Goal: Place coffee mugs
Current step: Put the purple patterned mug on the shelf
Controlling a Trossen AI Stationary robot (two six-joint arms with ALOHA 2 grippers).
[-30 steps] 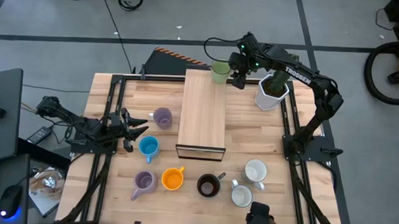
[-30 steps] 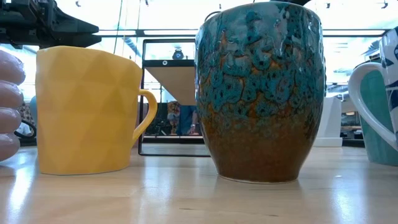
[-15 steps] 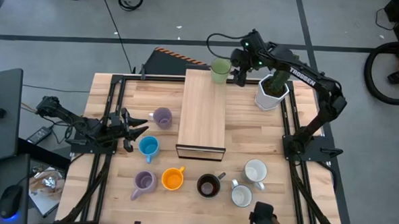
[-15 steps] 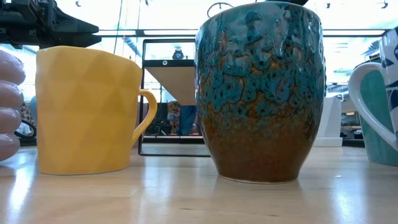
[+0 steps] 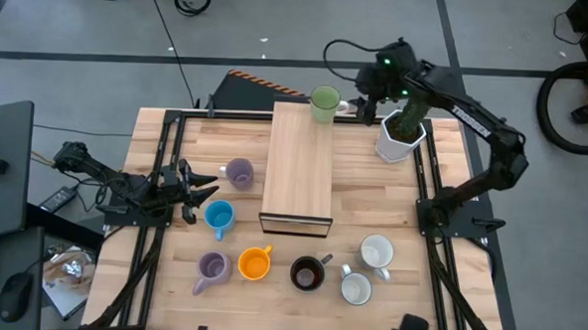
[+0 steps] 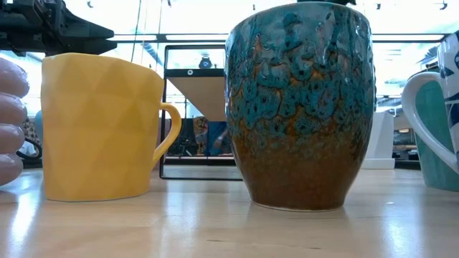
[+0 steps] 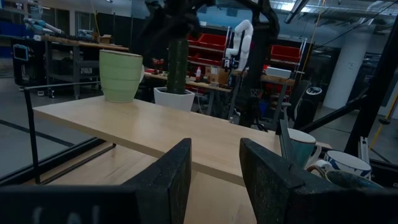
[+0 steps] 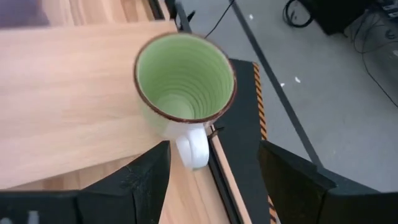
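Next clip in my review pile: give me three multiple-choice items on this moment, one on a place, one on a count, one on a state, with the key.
1. Where does the green mug stand?
A. far end of the wooden shelf
B. beside the orange mug
C. in the cactus pot

2. How many mugs stand on the table below the shelf?
A. five
B. seven
C. nine

3. How is the right gripper?
A. shut on the mug
B. open, the mug's handle before its gap
C. out of view

Key: A, the high view shows it on the shelf's far end; B, seven counted there; B, the right wrist view shows its fingers apart.
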